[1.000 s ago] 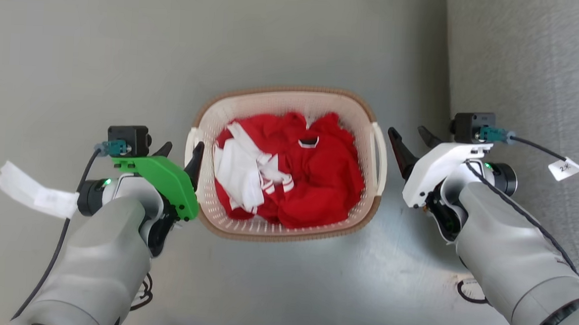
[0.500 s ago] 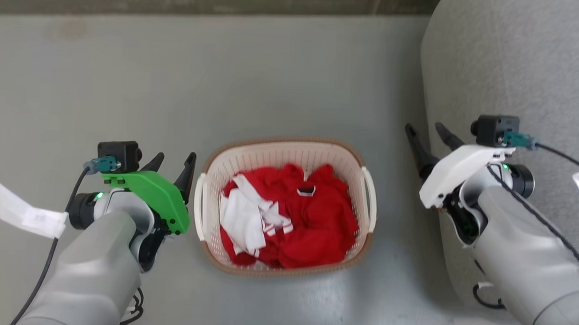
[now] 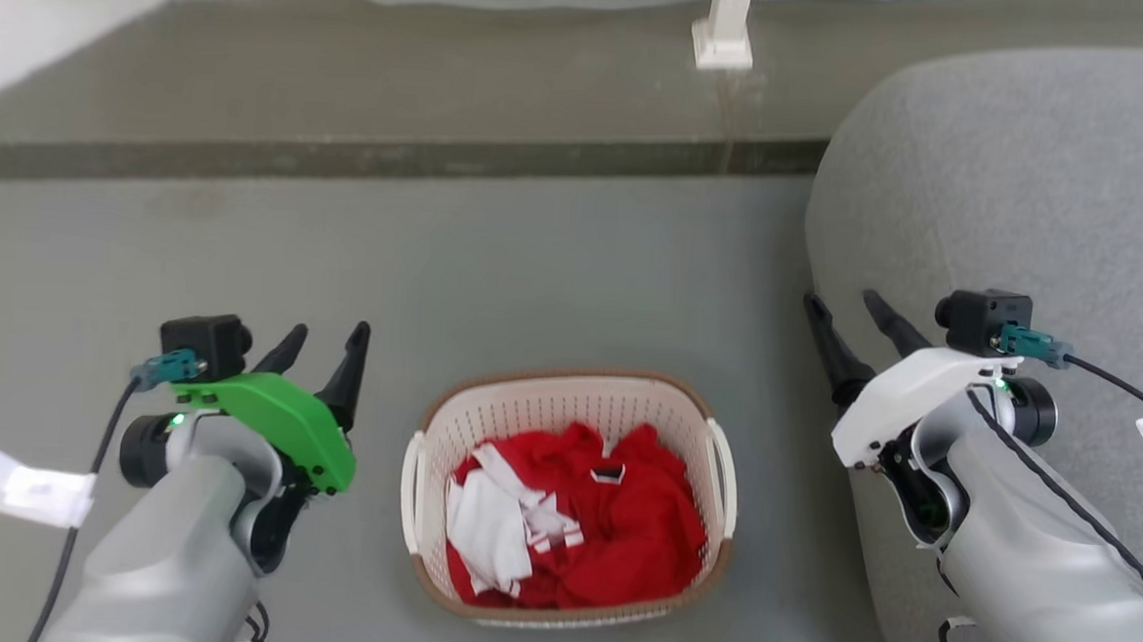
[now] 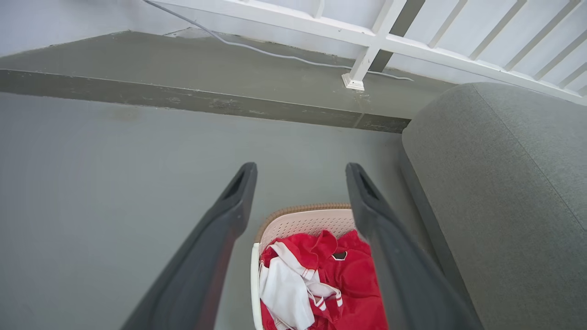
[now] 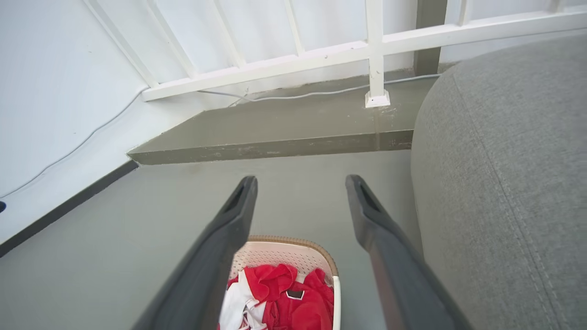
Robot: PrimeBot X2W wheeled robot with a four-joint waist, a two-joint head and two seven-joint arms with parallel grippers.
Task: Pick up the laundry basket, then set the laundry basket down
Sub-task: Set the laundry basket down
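Basket orientation first: the laundry basket (image 3: 567,404) stands mouth-up on the grey floor (image 3: 535,270). Its long axis runs left to right across my head view, with the left handle (image 3: 412,494) and the right handle (image 3: 726,476) at the two short ends. It is skewed slightly, the right end lying a little farther from me than the left. It is cream-white plastic and rounded-rectangular, its walls pierced with rows of small holes and its lip finished in a brown woven-look rim (image 3: 569,371). Inside, a crumpled red garment (image 3: 629,530) covers most of the bottom, with a white cloth (image 3: 487,537) bunched toward the left end.

My left gripper (image 3: 328,333) hangs off the basket's left end, near that handle but apart from it, fingers spread fairly wide and empty. My right gripper (image 3: 839,299) is well off the right end, likewise spread and empty. In both wrist views the basket shows low between the fingers.

A grey upholstered sofa (image 3: 1010,168) stands on the right. Its rounded flank comes near the basket's right end, leaving a narrow strip of floor between them, and it sits close beside my right arm. Beyond the basket's far side the floor runs to a raised step (image 3: 345,157) with a dark edge. A white railing post (image 3: 723,30) stands on the step and a thin cable (image 3: 510,3) trails along it.
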